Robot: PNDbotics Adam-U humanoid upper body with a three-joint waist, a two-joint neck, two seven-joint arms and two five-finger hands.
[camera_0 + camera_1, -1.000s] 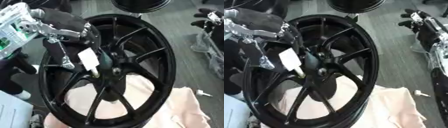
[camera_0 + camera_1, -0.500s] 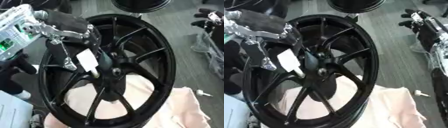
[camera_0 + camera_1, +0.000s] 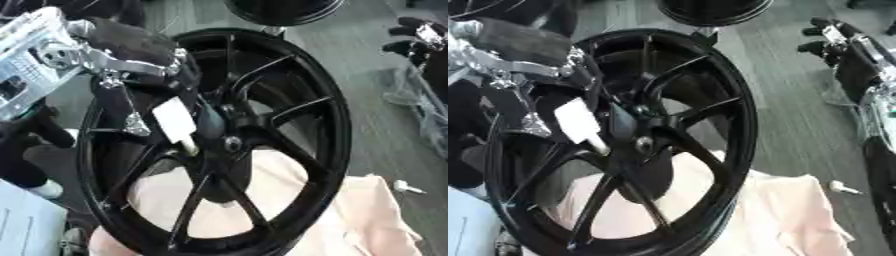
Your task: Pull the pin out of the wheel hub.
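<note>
grey plank flooring fills the background, with a second dark rim at the top edge and a pale cloth (image 3: 350, 220) under the work. black wheel (image 3: 332, 125) stands tilted across the frame centre. pin (image 3: 175, 120), a white flat-headed piece, sits just left of the hub (image 3: 232, 144), its narrow end pointing at the hub bore. whether it is fully clear, with insertion still to come, cannot be told from how much of the shank shows. left hand (image 3: 131, 60) enters from upper left, its fingers (image 3: 133, 122) reaching down beside the pin head; contact appears likely but grasp cannot be confirmed. right hand (image 3: 420, 40) sits idle at upper right, finger state unclear.
</note>
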